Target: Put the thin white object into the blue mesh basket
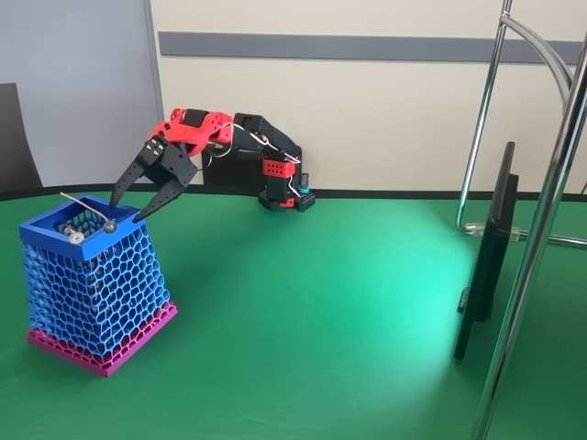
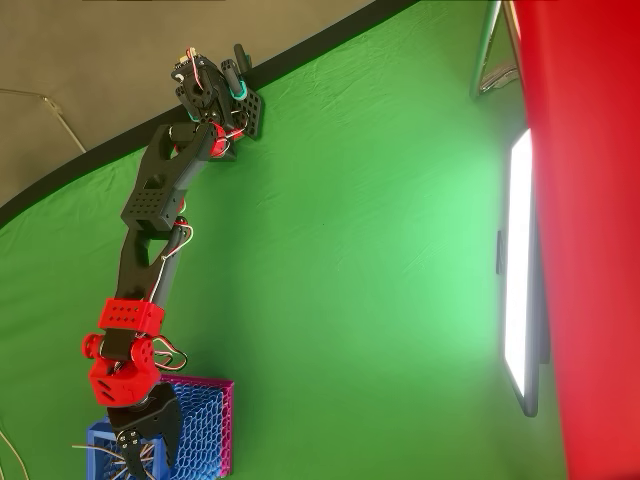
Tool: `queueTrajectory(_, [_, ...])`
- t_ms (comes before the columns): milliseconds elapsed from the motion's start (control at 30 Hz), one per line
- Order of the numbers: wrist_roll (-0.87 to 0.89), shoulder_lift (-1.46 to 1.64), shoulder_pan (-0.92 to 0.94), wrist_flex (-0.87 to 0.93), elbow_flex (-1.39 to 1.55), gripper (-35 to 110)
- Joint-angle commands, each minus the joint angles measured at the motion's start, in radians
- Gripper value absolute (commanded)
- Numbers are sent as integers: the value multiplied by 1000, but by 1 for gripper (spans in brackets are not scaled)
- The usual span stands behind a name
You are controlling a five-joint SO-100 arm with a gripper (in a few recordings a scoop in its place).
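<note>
a: where's the thin white object?

b: lying across the blue mesh basket top, head end by the near rim, stick running up-left past the far rim in the fixed view. not dropped inside, i'd say.

a: gripper?

b: fingers spread, holding nothing, tips right over the rim either side of the head end. stick lies left of the tips, axis pointing away from the arm.

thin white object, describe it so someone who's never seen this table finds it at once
In the fixed view, find the blue mesh basket on the green table. The thin white object lies across its open top, below the open gripper. It alone has a long curved stick; the grey knob beside it shows none.
</note>
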Motion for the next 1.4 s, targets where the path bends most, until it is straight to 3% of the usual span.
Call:
queueTrajectory(0, [6, 75, -26, 38, -89, 22])
queueTrajectory(200, [9, 179, -58, 107, -63, 21])
queueTrajectory(500, [-38, 495, -121, 117, 279, 17])
queueTrajectory(800, [-190, 839, -232, 103, 695, 9])
queueTrajectory(1100, [-396, 1289, -357, -25, 1252, 1])
queueTrajectory(1367, [-552, 1689, -420, -97, 1741, 0])
